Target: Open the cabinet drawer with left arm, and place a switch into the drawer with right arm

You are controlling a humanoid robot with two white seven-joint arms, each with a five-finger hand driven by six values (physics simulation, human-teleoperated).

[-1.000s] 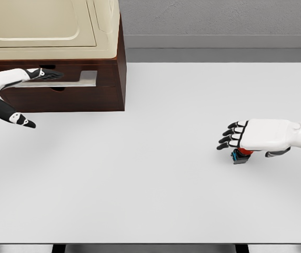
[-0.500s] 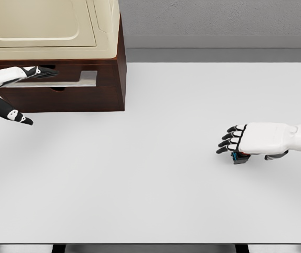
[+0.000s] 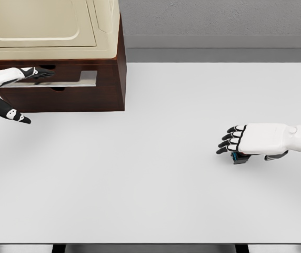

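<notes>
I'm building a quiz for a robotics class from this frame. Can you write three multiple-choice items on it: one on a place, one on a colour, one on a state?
1. Where is the cabinet?
A. at the table's far left
B. at the table's near right
C. in the middle of the table

2. What colour is the table?
A. green
B. white
C. black

3. What is the state of the drawer?
A. taken out and lying on the table
C. pulled fully out
B. still in the cabinet, with the left hand at its handle

Answers:
1 A: the brown cabinet stands at the far left corner.
2 B: the tabletop is plain white.
3 B: the drawer front sits in the cabinet face, the left fingers lie along the pale handle, and the right hand is over the switch.
</notes>
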